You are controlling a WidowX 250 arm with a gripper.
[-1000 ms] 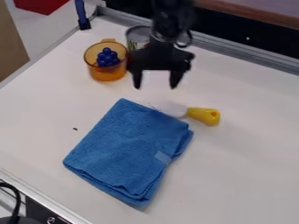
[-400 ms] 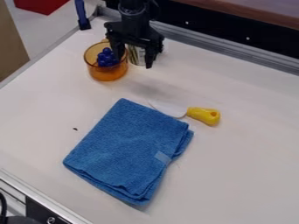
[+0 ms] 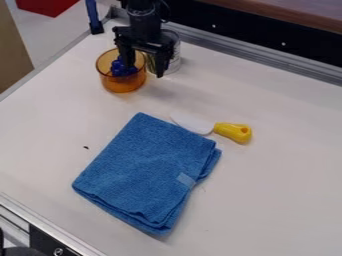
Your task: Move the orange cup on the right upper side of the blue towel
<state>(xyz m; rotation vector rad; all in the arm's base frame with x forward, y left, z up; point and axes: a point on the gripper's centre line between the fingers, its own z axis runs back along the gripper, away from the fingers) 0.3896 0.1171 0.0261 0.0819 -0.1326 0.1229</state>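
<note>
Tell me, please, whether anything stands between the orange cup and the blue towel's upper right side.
The yellow-handled spreader lies along the upper right edge of the towel, its white blade toward the cup, likely in a low slide's way.

White table (image 3: 274,190): towel (image 3: 147,170), cup (image 3: 124,85), can (image 3: 175,59), utensil (image 3: 231,131)

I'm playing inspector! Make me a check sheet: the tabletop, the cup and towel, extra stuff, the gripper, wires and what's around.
Surface: white tabletop, one small dark speck.
Job's things: orange cup upright, blue balls inside; blue towel folded flat.
Clutter: metal can behind the cup; yellow-handled utensil by the towel.
Gripper: open, at the cup, one finger over its opening.
Cables: thin dark loop beside the arm.
Surroundings: metal rail, red object.
</note>
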